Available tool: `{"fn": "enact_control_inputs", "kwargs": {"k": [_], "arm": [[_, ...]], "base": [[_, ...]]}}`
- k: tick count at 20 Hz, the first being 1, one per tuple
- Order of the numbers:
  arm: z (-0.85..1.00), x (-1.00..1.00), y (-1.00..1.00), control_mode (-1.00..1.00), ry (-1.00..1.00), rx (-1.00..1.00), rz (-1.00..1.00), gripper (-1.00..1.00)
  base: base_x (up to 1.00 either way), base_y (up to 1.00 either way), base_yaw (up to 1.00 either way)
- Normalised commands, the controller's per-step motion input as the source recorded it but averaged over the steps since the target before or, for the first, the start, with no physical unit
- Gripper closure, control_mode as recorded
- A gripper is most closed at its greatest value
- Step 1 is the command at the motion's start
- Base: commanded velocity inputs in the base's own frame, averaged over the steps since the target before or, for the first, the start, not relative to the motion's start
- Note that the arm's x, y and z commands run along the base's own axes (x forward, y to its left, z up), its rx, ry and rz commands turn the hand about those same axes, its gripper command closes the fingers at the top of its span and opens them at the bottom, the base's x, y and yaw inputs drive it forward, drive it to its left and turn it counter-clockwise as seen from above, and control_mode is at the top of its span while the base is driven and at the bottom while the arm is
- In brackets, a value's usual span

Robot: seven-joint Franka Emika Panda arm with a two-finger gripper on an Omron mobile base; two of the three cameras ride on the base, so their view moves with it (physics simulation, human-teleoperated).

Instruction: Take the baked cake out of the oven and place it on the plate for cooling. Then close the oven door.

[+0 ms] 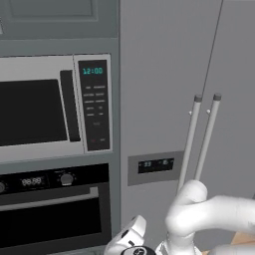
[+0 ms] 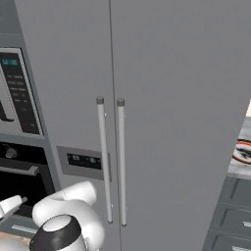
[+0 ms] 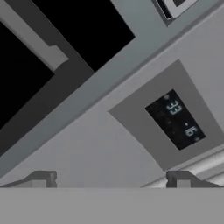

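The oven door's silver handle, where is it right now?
The silver handle runs across the top of the closed oven door at lower left of the left base view, below the knobs and the microwave.

The microwave (image 1: 50, 107) is sitting directly above the oven (image 1: 52, 211), whose oven door (image 1: 50, 224) is standing shut under the knobs. The fridge (image 1: 169, 99) is standing just right of both, its two handles (image 2: 110, 162) hanging side by side, with a display panel (image 1: 156, 166) left of them. A plate (image 2: 243, 151) is lying far right.
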Motion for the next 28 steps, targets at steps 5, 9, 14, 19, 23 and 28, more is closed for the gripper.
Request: {"fn": "enact_control_inputs", "kwargs": {"k": [5,9,14,19,23,28], "arm": [[0.03,0.01,0.00,-1.00,0.02,-0.16,0.08,-1.00],[0.00,0.05,0.01,-1.00,0.04,-0.13,0.07,-1.00],[-0.03,0.27,0.09,-1.00,0.00,-0.03,0.11,-1.00],[-0.15,0.26,0.18,-1.00,0.00,0.00,0.14,-1.00],[-0.16,0.21,0.25,-1.00,0.00,0.00,0.11,-1.00],[0.00,0.11,0.23,-1.00,-0.01,-0.02,0.06,-1.00]], "base": [[0.00,0.00,0.00],[0.00,0.00,0.00],[0.00,0.00,0.00],[0.00,0.00,0.00],[0.00,0.00,0.00],[0.00,0.00,0.00]]}}
